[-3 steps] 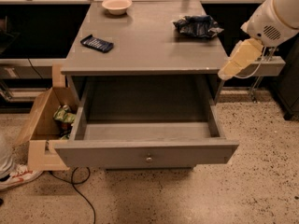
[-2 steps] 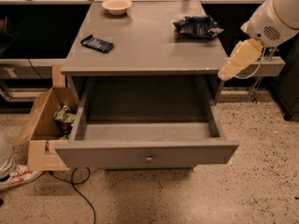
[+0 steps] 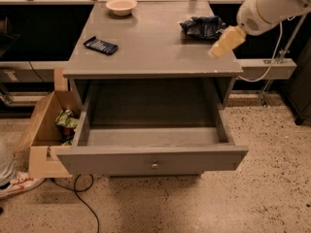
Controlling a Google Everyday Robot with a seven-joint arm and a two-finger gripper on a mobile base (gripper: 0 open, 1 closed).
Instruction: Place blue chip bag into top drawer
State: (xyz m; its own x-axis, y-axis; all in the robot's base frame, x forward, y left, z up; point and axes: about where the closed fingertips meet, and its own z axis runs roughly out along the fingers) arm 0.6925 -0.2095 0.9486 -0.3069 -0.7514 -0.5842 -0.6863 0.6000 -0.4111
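Grey cabinet top (image 3: pixel 146 57) stands on a speckled terrazzo floor (image 3: pixel 272 178). The crumpled dark blue foil chip bag (image 3: pixel 203 26) lies on it at the back right, outside the drawer. I see a pale round bowl (image 3: pixel 121 6) at the back and a flat dark blue snack bar (image 3: pixel 100 45) on the left. The wide grey top drawer (image 3: pixel 150 159) is pulled out, bare bottom showing. A brown cardboard box (image 3: pixel 41 130) on the left holds green packets (image 3: pixel 67 120), partly hidden. The tan gripper (image 3: pixel 226 41) hangs just beside the bag. I can't tell how open it is. The white arm (image 3: pixel 272 4) is cut off.
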